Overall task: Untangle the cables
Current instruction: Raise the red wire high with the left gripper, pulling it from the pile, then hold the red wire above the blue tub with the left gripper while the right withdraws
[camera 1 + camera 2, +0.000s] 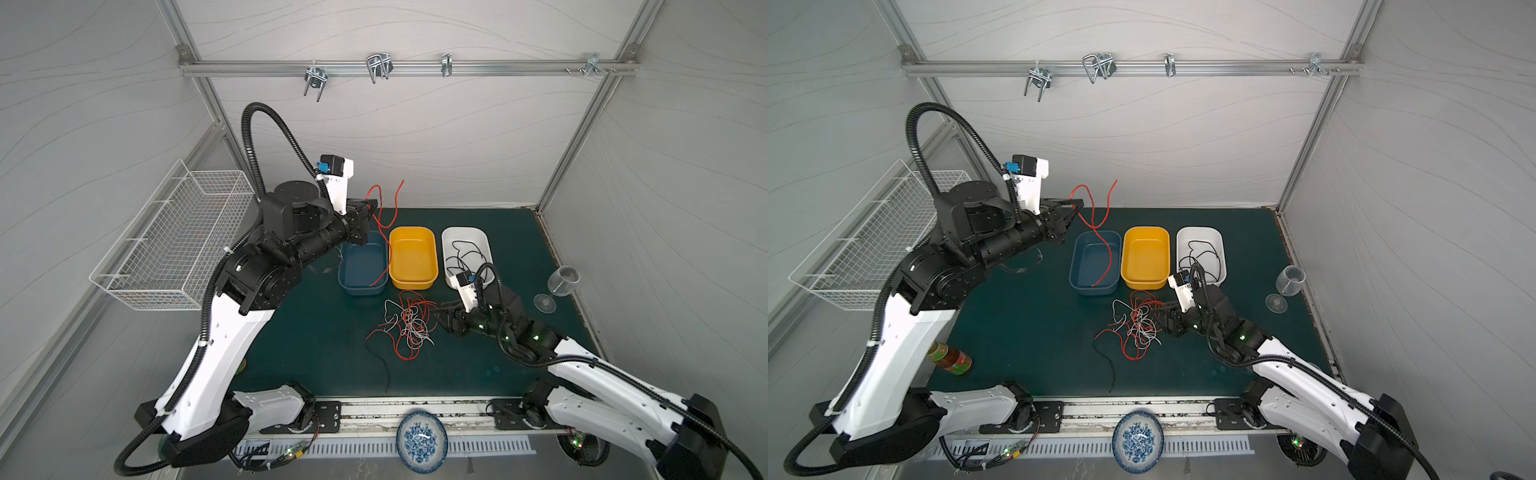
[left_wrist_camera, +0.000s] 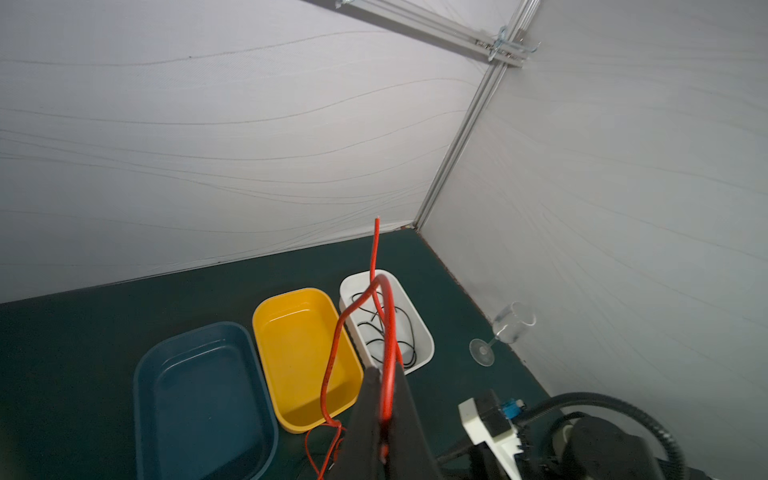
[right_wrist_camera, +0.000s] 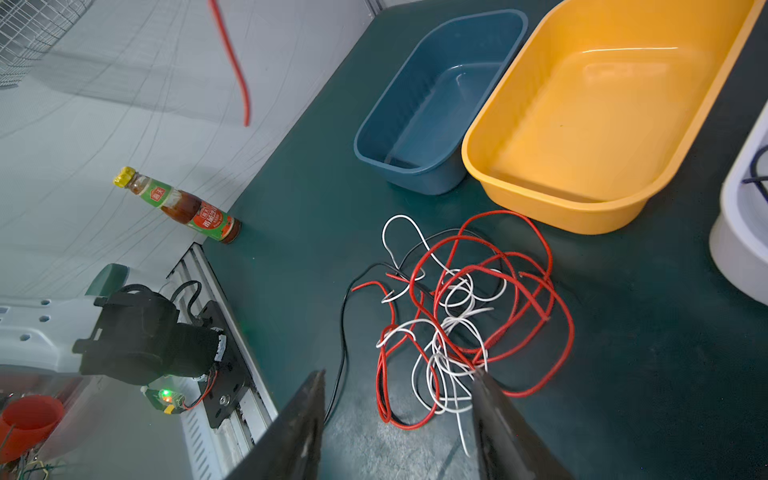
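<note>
A tangle of red, white and black cables [image 1: 409,328] [image 1: 1138,328] [image 3: 457,324] lies on the green mat in front of the bins. My left gripper [image 1: 372,204] [image 1: 1077,204] [image 2: 384,374] is raised behind the blue bin and shut on one red cable [image 1: 384,232] [image 1: 1100,237] [image 2: 388,316]. That cable loops up and hangs down over the blue bin, its lower end free of the tangle. My right gripper [image 1: 438,318] [image 1: 1163,318] [image 3: 399,374] is open, low at the tangle's right edge, its fingers clear of the strands. Black cables [image 1: 465,253] [image 2: 386,328] lie in the white bin.
Blue bin [image 1: 341,270], yellow bin [image 1: 411,228] and white bin [image 1: 463,230] stand in a row. A wine glass [image 1: 561,282] lies at the right edge, a sauce bottle [image 1: 953,358] at the left. A wire basket [image 1: 178,241] hangs on the left wall, and a plate [image 1: 422,440] sits in front.
</note>
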